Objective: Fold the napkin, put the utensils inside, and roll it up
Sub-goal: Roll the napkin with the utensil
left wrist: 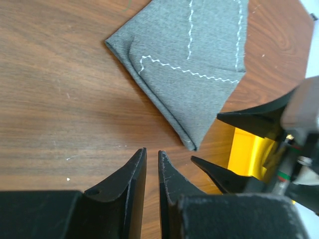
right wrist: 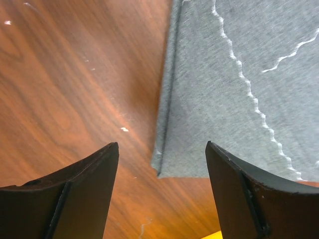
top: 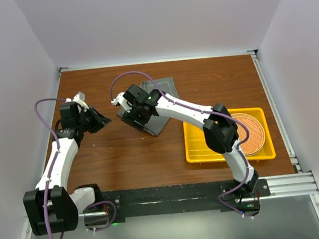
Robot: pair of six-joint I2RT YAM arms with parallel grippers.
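Napkin (top: 166, 87) is lying folded, so be lowering your right gripper (right wrist: 160, 145) toward the napkin's corner (jaws wide, empty); left gripper (left wrist: 152, 152) is sitting nearly shut, empty.

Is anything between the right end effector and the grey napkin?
Nothing visible. The right end effector, open, hangs directly over a corner of the folded dark grey felt napkin on the brown wooden table.

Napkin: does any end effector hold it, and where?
Nothing is held. The right end effector is open over a corner of the napkin; the left end effector is empty beside it.
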